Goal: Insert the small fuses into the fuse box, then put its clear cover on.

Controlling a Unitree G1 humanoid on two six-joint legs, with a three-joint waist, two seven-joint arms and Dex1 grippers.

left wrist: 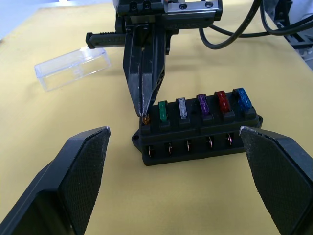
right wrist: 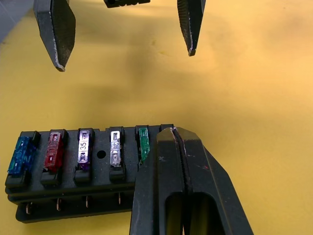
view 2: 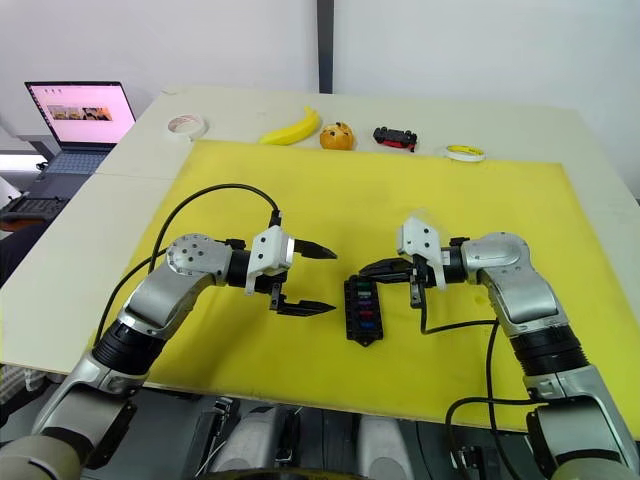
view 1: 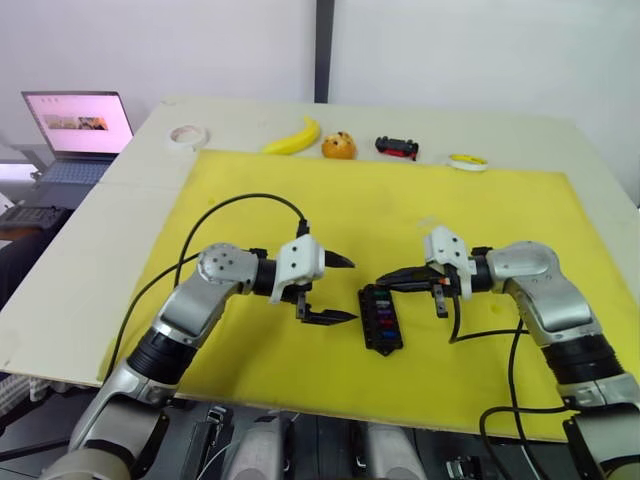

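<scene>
1. Your right gripper (left wrist: 143,108) has its fingers pressed together on the brown-yellow fuse (left wrist: 145,119), holding it at the end slot of the fuse box (view 1: 380,318). The pinch is narrow, likely so the tips clear the green fuse (left wrist: 163,111) in the next slot.

2. The fuse box lies on the yellow mat (view 1: 330,190), between your two grippers. In the row beside the brown-yellow one, the green, grey (left wrist: 182,107), purple (left wrist: 203,105), red (left wrist: 221,101) and blue (left wrist: 242,98) fuses stand in their slots.

3. Your left gripper (view 1: 335,289) hovers just beside the fuse box with its fingers spread wide and nothing between them. It seems parked there to steady the box or to fetch the cover.

4. The clear cover (left wrist: 73,67) rests on the mat beyond the right gripper, apart from the fuse box.

5. By my reading, the last fuse is being seated and only the cover remains. Press straight down, because a tilted push could jam the blades or slide the box on the desk (view 1: 100,215).

6. The banana (view 1: 293,138), muffin (view 1: 339,146), toy car (view 1: 397,148) and tape rolls (view 1: 187,134) sit at the far edge, well apart from your work.
</scene>
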